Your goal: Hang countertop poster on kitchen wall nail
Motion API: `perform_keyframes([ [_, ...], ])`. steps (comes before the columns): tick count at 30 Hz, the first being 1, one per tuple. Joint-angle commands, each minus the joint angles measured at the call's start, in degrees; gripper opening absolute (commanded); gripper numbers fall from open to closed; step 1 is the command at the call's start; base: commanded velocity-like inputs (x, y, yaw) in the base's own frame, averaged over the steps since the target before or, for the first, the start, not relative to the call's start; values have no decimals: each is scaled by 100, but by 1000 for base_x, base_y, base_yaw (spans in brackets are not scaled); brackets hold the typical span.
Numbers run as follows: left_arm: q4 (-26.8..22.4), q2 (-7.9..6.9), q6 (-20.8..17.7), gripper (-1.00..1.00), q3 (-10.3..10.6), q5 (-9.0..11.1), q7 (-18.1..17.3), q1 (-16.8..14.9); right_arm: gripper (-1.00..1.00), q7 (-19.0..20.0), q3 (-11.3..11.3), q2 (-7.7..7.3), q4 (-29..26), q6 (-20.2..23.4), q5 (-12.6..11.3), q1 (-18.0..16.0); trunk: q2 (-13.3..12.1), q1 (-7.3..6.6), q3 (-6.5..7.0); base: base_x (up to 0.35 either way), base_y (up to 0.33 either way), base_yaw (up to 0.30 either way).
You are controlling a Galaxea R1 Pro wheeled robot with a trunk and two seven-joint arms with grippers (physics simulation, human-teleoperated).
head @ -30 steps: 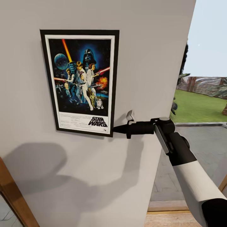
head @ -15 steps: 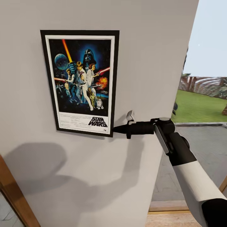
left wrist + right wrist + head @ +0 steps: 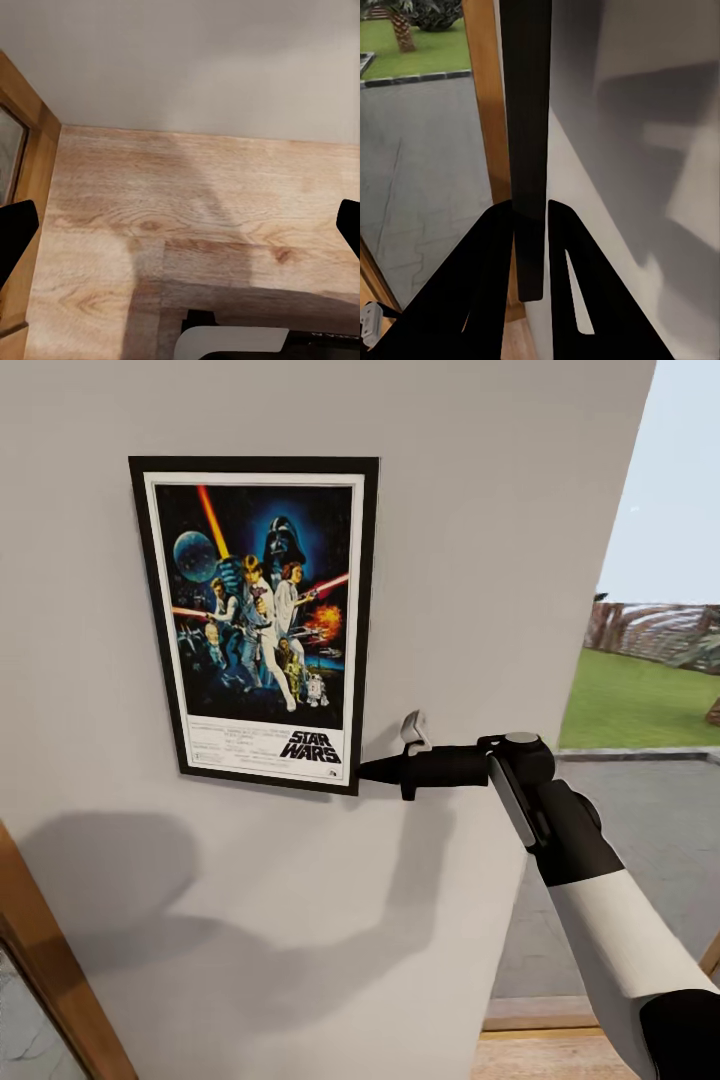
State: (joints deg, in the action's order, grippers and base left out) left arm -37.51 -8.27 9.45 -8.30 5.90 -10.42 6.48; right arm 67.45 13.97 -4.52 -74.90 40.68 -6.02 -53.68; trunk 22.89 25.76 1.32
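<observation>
1. The black-framed, portrait Star Wars poster (image 3: pixel 258 620) is held in front of the pale grey wall (image 3: pixel 480 510).
2. The right gripper (image 3: pixel 368 768) pinches the frame's lower right edge.
3. The left gripper (image 3: pixel 180 225) is spread wide above the wooden floor (image 3: pixel 187 217).

From my head camera I cannot make out any nail: the poster (image 3: pixel 262 622) covers that stretch of wall (image 3: pixel 480 540), and what holds it up is my right gripper. My right gripper (image 3: pixel 366 768) meets the frame's lower right corner, but its fingers merge into one dark point there. In the right wrist frame the poster is a black edge-on strip, cut off at the top. My left fingers (image 3: pixel 16 234) are clipped by the frame's sides.
</observation>
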Motion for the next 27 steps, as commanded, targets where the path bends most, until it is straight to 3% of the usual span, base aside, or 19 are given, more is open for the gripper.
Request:
perform_keyframes([
  [1,-2,1,-4,100,-13,58,-48,2,-100,-4,9,-5,1,62,-56,-2,3,2,-1,0,129,0],
  [27,-2,1,-4,100,-22,53,-48,2,-100,-4,9,-5,3,62,-57,-2,3,2,-1,0,90,0],
])
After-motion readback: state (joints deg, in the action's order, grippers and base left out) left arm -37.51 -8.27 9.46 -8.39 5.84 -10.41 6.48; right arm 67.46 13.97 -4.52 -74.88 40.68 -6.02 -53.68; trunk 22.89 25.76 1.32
